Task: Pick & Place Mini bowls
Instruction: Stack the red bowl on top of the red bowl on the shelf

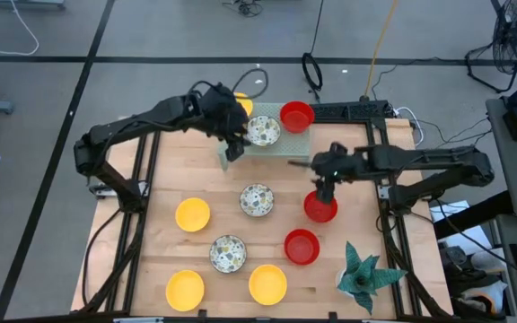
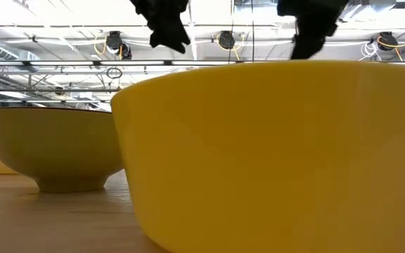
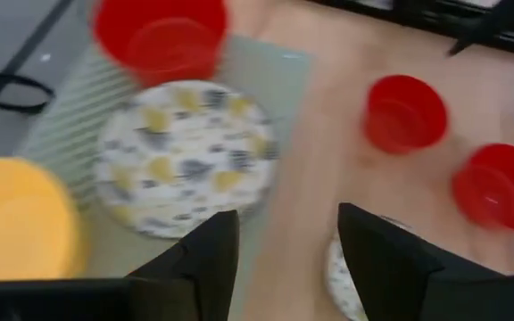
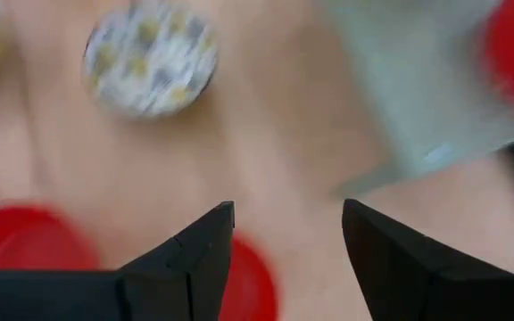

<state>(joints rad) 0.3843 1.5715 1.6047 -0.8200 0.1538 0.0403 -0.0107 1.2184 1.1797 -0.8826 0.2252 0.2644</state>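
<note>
Three mini bowls sit on the pale green rack at the far edge: yellow, speckled and red. My left gripper hangs open by the rack's near left corner, beside the speckled bowl, and holds nothing. My right gripper is open above the far rim of a red bowl. That bowl's rim shows between its fingers, and I see no touch. On the table stand more bowls: yellow, speckled, speckled and red.
Two yellow bowls stand at the near edge and one fills much of the low view. A green spiky plant is at the near right corner. Bare wood lies along the table's left side.
</note>
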